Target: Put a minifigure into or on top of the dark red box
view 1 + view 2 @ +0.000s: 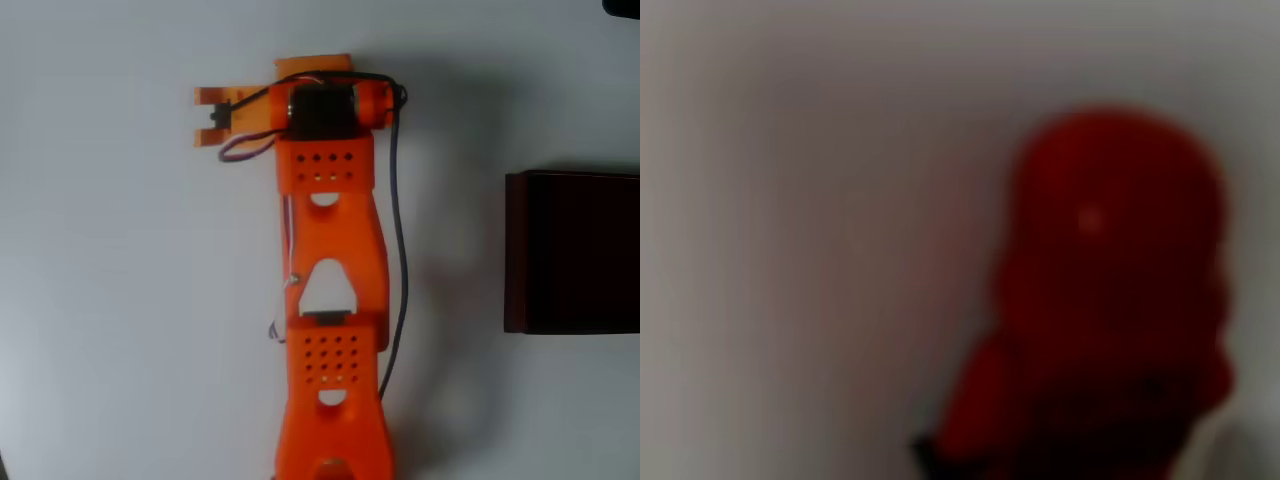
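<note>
Overhead view. My arm (332,300) runs up the middle of the white table (110,300), orange, with a dark cable looping down its right side. My gripper (212,118) sits at the top and points toward the picture's left; two orange prongs show there with a gap between them (the wrist motor block covers much of the rest). From this height I cannot tell how wide my fingers stand, and I see nothing red between them here. The dark red box (572,252) lies at the right edge, partly cut off by the frame, maroon at its left wall and nearly black inside. It is well apart from my gripper, on the far side of the arm.

Wrist view. The picture is heavily blurred. A red shape fills the right half, rounded at the top and wider below: my gripper's jaw, very close to the lens, with a small pale spot on its upper part. The pale table surface lies behind it. The minifigure cannot be made out in this blur, so whether my fingers touch or grip it I cannot say; the jaw stands right of centre and extends to the bottom edge.
</note>
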